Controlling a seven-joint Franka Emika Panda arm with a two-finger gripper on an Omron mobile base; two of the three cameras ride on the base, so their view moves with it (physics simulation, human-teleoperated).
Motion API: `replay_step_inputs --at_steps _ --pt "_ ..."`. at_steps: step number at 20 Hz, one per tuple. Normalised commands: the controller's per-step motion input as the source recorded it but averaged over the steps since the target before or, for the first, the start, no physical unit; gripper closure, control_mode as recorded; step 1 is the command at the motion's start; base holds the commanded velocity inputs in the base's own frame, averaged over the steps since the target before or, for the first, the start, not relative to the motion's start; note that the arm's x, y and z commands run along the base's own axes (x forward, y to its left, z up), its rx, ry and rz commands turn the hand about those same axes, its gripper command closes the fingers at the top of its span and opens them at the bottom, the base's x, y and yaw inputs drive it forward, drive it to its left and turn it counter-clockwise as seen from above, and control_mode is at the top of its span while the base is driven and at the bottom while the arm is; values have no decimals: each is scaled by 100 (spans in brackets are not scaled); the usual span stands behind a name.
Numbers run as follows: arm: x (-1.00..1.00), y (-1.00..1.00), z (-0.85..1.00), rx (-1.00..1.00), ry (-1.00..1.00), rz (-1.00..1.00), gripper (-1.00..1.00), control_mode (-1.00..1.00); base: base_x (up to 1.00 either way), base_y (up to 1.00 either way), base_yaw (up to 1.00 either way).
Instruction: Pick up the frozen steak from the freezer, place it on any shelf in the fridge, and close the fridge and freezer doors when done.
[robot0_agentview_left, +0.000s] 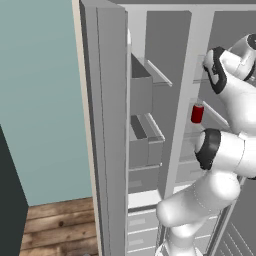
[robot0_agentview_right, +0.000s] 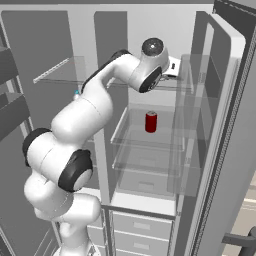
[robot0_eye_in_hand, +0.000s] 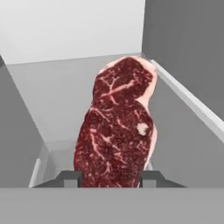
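Observation:
The frozen steak, a dark-red marbled slab with a pale rim, stands upright between my fingertips in the hand view. My gripper is shut on its lower end. Under it lies a flat grey surface with a pale edge and a white back wall. In the right base view my wrist reaches into the top of the fridge, level with the upper glass shelf; the fingers are hidden behind it. The freezer with its grey bins stands open on the left.
A red can stands on a lower glass shelf, also seen as the can. The open freezer door is on the left, the open fridge door on the right. Grey drawers sit below.

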Motion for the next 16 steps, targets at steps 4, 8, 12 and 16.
replay_step_inputs --at_steps 4,8,12,16 --pt "100 -5 -32 0 0 1 100 -100 0 0 0" --pt "93 -4 -23 0 -1 1 -100 -100 0 0 0" --pt "29 0 -1 0 0 0 -100 -100 0 0 0" --pt "-64 0 0 1 -3 0 -100 -100 0 0 0"
